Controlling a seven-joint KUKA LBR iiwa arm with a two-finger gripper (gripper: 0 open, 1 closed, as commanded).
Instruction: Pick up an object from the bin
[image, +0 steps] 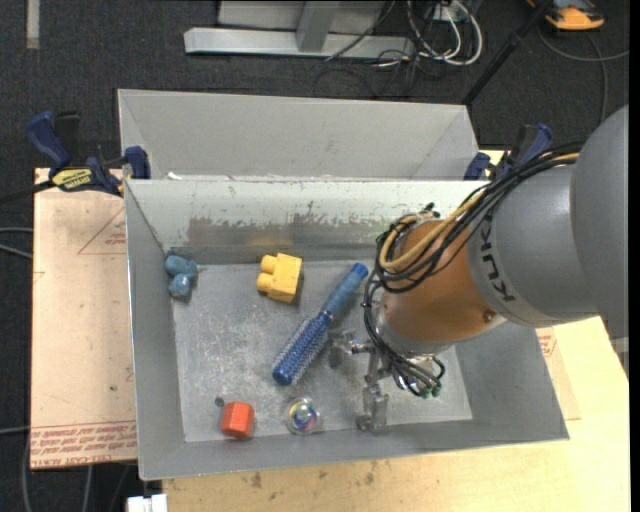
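while gripper (372, 412) hangs over scratched bin floor (220, 345) near blue brush (318, 325), opening unclear; dark carpet (80, 60) outside.

Dark carpet (60, 60) all round; at 12 o'clock a grey stand foot (235, 42), cables (447, 35) at 1 o'clock.

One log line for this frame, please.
gripper: low, near front wall of grey metal bin | nearest: clear shiny ball at view-left, apart | also close: blue bristled plastic brush

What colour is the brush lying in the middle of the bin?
The brush is blue; the camera view shows it.
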